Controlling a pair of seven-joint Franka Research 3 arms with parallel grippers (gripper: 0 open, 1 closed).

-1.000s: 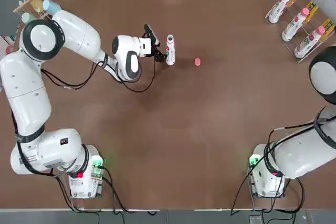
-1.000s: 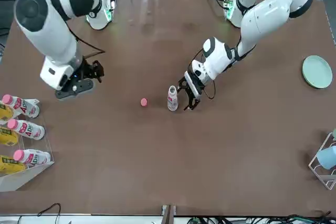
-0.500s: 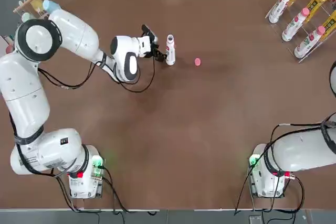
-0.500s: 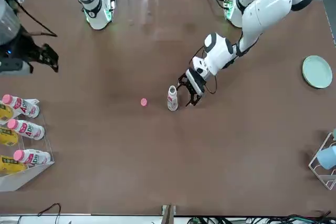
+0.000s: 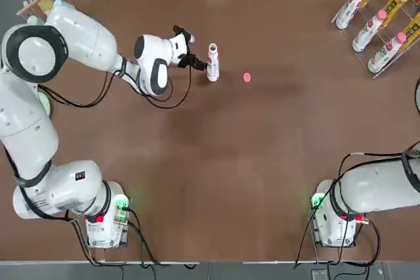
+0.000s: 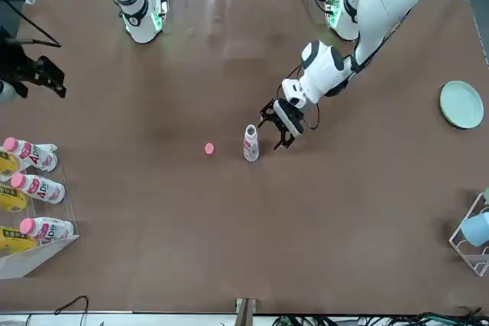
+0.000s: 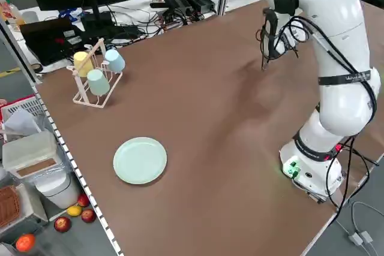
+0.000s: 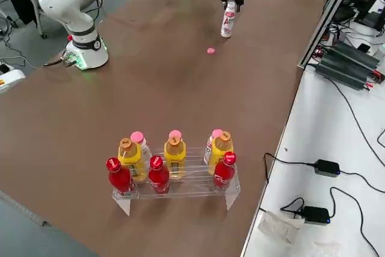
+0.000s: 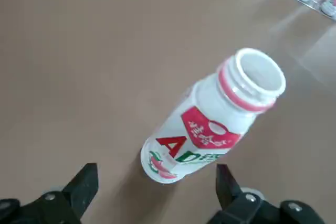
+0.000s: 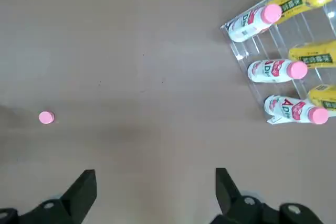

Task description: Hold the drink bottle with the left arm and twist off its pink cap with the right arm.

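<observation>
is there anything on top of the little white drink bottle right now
No. The drink bottle stands with its mouth open and bare; the pink cap lies on the table beside it. Its inside cannot be seen.

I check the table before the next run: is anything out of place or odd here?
Only the pink cap: it lies loose on the table, apart from the bottle, which stands upright with its mouth open. No spill shows. The left gripper is open beside the bottle; the right gripper is open, far off.
</observation>
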